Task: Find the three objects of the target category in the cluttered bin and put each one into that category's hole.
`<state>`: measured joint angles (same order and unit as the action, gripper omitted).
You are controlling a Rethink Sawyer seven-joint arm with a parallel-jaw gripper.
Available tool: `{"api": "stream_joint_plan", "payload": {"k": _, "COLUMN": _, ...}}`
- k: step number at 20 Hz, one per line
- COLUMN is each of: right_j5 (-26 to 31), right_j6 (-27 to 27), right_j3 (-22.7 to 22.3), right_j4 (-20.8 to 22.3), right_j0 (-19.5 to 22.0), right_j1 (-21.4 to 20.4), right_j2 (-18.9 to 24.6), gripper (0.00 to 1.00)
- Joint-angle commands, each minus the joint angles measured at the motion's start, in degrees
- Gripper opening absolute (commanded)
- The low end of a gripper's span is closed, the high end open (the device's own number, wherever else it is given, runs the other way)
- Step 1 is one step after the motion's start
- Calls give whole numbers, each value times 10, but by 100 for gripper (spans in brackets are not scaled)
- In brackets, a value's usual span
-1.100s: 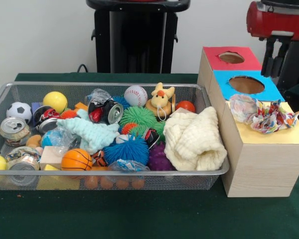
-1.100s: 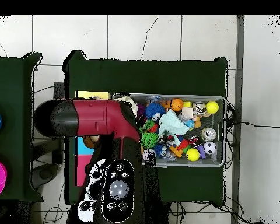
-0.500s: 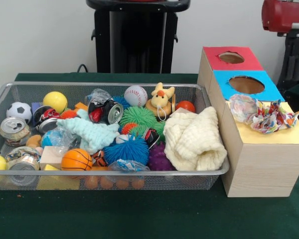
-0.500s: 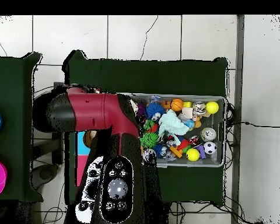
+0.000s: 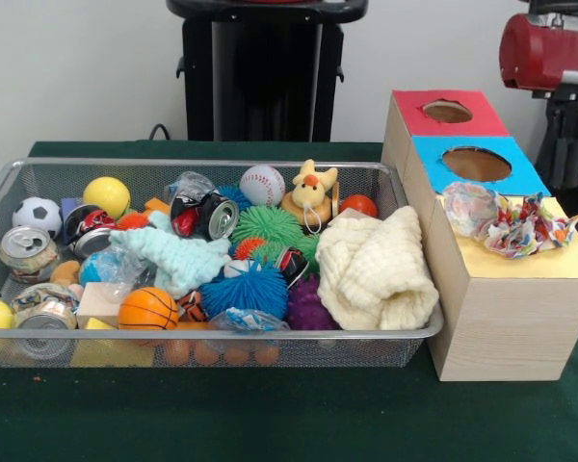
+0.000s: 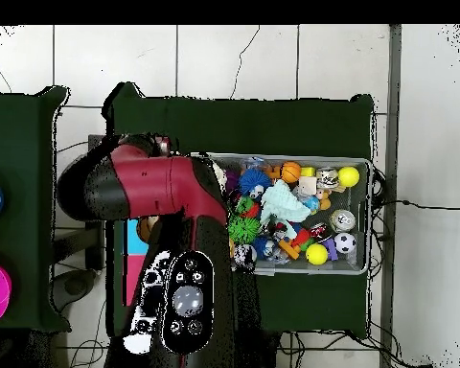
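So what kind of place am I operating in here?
Probably a robotics lab sorting bench: a green-covered table holds a wire bin of toys and cans beside a wooden box with coloured holes, on tiled floor.

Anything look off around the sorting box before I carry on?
Yes. A crumpled multicoloured wrapper and a scrunched clear bag sit on the box's yellow section, covering where its hole should be rather than dropped in. The red hole and blue hole are open.
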<state>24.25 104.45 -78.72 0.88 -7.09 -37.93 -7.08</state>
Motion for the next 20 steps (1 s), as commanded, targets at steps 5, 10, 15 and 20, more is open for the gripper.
{"api": "stream_joint_plan", "payload": {"k": 5, "right_j5": -23, "right_j6": 66, "right_j3": -29, "right_j4": 47, "right_j0": -14, "right_j1": 58, "right_j2": -8, "gripper": 0}}
{"api": "stream_joint_plan", "payload": {"k": 10, "right_j5": -14, "right_j6": 66, "right_j3": -35, "right_j4": 49, "right_j0": -14, "right_j1": 67, "right_j2": -4, "gripper": 0}}
{"api": "stream_joint_plan", "payload": {"k": 15, "right_j5": 18, "right_j6": 63, "right_j3": -24, "right_j4": 44, "right_j0": -9, "right_j1": 84, "right_j2": -6, "gripper": 0}}
{"api": "stream_joint_plan", "payload": {"k": 20, "right_j5": 64, "right_j6": 65, "right_j3": -24, "right_j4": 33, "right_j0": -7, "right_j1": 80, "right_j2": -13, "gripper": 0}}
